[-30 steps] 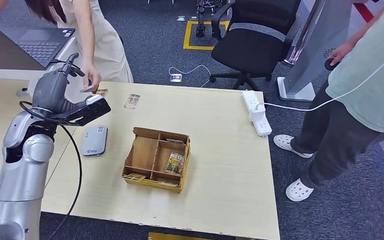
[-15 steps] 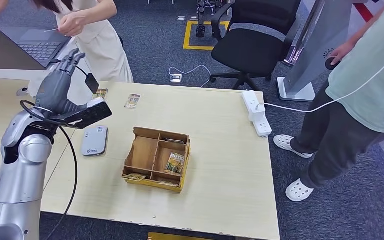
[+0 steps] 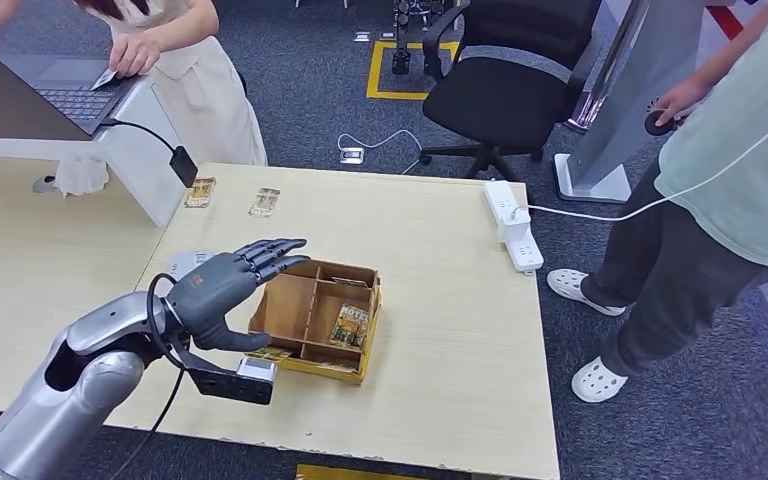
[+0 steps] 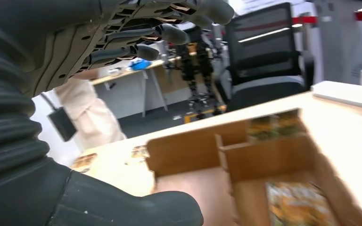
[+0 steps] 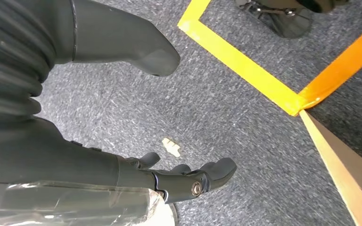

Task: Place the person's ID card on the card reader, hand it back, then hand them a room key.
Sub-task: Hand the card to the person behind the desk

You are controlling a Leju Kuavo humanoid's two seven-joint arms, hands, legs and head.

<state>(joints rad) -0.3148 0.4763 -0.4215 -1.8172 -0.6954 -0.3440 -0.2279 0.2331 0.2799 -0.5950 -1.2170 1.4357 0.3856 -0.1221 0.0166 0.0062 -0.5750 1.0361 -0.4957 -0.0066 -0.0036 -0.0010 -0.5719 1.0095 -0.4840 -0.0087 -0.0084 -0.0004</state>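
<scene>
So the left hand (image 3: 228, 290) is hovering at the left edge of the wooden divided box (image 3: 312, 317), fingers spread apart and holding nothing, fingertips pointing toward the upper right of the frame across the box's far-left corner. The room keys look to be the printed cards in the box: one stands out in the lower-middle compartment (image 3: 349, 326), below and right of the fingertips, and the left wrist view shows it too (image 4: 299, 205), lying flat on the box floor beyond a divider. My read is that the hand needs to travel a bit further right and then down into that compartment (dividers make it a tight fit for a broad hand). The card's long axis runs roughly top-to-bottom in the head view, so across the line of the fingers.

The ID card seems to be back with the person at the upper left, a pale card under their hand (image 3: 132, 52) on the laptop (image 3: 70, 95). The card reader (image 3: 186, 262) is mostly hidden behind the hand.

The right hand (image 5: 188, 181) hangs over the carpet, fingers loosely curled and empty, so the left is clearly the nearer one.
</scene>
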